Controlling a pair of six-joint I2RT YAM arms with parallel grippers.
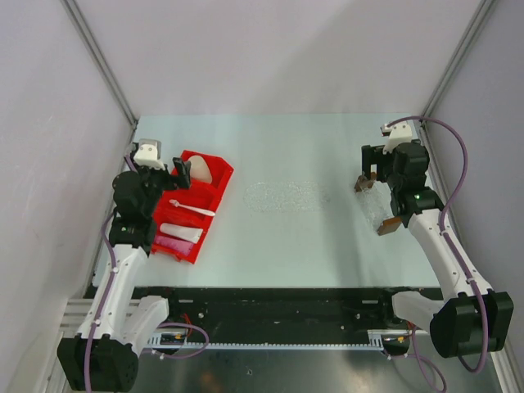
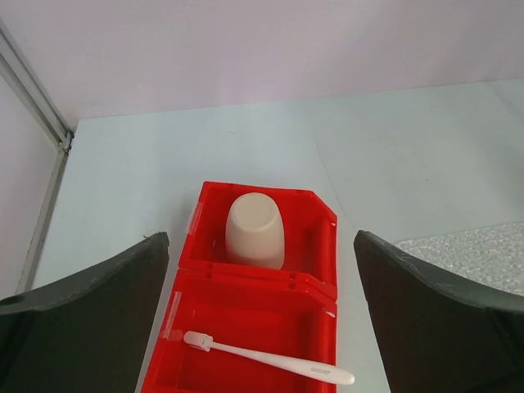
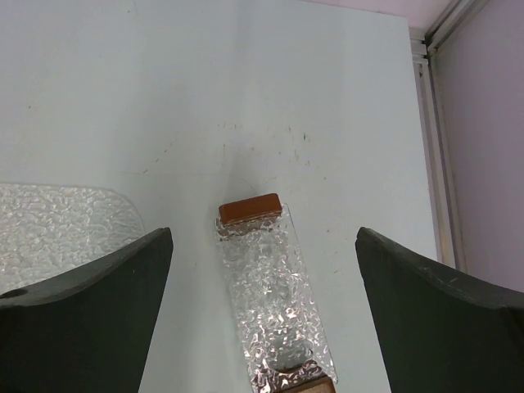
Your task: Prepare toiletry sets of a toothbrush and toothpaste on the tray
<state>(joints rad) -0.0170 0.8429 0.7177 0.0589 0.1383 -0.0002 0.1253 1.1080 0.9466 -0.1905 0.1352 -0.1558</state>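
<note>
Fingers (image 2: 90, 319) on both arms stood spread wide, closed on nothing. The left gripper (image 1: 182, 173) hung over the red bin (image 1: 219, 182) at the 9 o'clock side of the table (image 1: 286, 246), and the right gripper (image 1: 372, 173) hung over the tray (image 1: 377, 205) at the 3 o'clock side. Working outward from the 6 o'clock end of the bin, a pink tube (image 1: 170, 244) lay in the nearest compartment with a white tube (image 1: 180, 232) just beyond it. Next came the toothbrush (image 1: 192, 209), lying crosswise alone in its own compartment. A tan cup (image 1: 199, 169) sat upside down in the compartment at the 12 o'clock end. Across the table the clear tray held nothing. It lay slanted from about 5 o'clock toward 11 o'clock, and from the right wrist a brown block (image 3: 250, 208) capped its far end. Between bin and tray, near the table's middle, lay a clear pebbled mat (image 1: 282, 196), well apart from both.
</note>
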